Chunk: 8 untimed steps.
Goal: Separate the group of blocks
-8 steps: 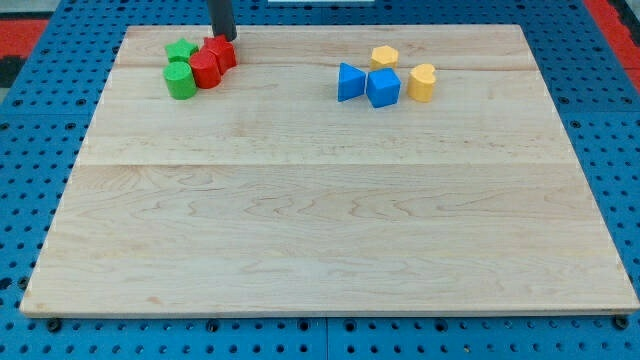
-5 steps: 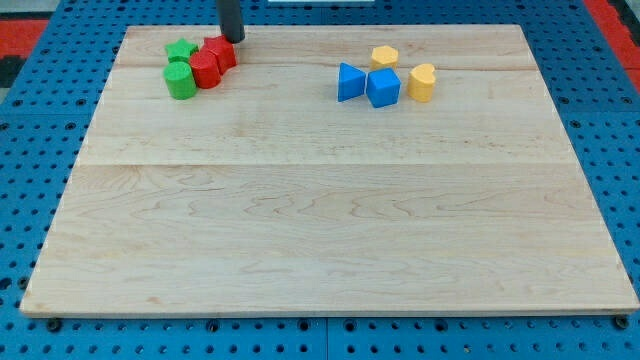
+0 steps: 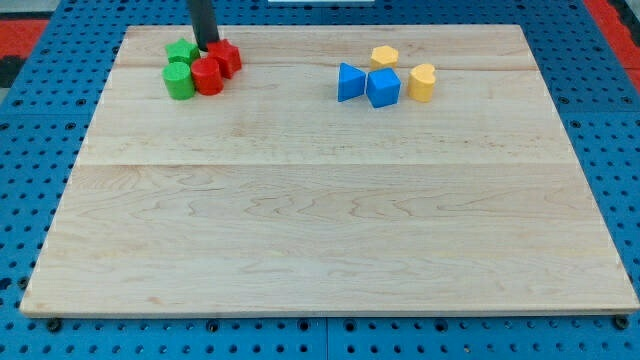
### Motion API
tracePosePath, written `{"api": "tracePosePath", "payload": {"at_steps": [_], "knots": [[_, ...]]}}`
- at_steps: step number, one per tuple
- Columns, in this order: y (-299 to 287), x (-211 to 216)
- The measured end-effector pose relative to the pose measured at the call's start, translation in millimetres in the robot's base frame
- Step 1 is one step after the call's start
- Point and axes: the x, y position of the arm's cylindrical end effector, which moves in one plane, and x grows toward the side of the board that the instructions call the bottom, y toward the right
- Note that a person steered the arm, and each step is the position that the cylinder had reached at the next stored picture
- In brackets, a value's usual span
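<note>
A tight cluster of blocks sits at the view's top left of the wooden board (image 3: 320, 200): a green block (image 3: 182, 52), a green cylinder (image 3: 180, 81), a red cylinder (image 3: 208, 76) and a red block (image 3: 226, 57). My tip (image 3: 207, 46) stands at the cluster's top edge, between the green block and the red block, touching them. A second group lies at the view's top right: a blue triangular block (image 3: 349, 81), a blue block (image 3: 382, 88), a yellow hexagonal block (image 3: 384, 57) and a yellow block (image 3: 422, 82).
Blue pegboard (image 3: 40, 180) surrounds the board on all sides. A red area (image 3: 20, 30) shows at the view's top left corner.
My tip has moved left, from beside the red block's top right to between the green block and the red block. The red block has shifted slightly right.
</note>
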Motion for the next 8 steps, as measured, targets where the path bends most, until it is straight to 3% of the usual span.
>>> {"api": "tracePosePath", "payload": {"at_steps": [1,3,6,8], "knots": [[50.9,16.0],[-0.7,-6.2],[-41.8,14.8],[-29.9,50.8]]}}
